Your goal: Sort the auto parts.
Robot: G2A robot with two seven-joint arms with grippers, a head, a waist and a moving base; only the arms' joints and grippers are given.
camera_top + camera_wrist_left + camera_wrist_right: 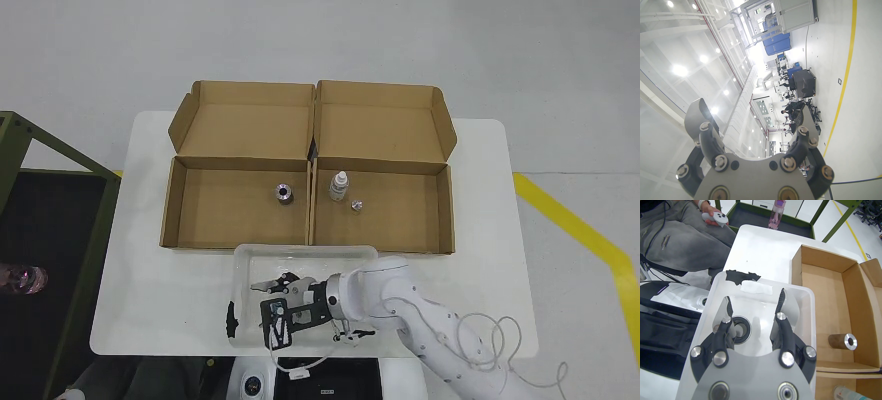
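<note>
The right gripper [754, 294] hangs over the white bin [246, 258] at the near edge of the table [480, 270], its jaws partly open. Below them on the bin floor lies a dark ring [744, 330] with a pale piece inside it. One finger covers part of it, so its full shape is hard to make out, and in the top view the arm covers it entirely. Torn black tape [740, 276] sticks to the bin's left rim. Just beyond the bin stand two open boxes side by side, touching. The left cardboard box [215, 210] holds a metal cylinder [285, 193] standing upright, with a bore through its bright end. The right cardboard box [410, 215] holds a small bottle [340, 185] and, just nearer, a small metal piece [355, 206] too small to identify. In the right wrist view the bottle is cut off at the edge. The left gripper [751, 108] points up toward a ceiling with its jaws released and apart, and its place relative to the table cannot be told.
</note>
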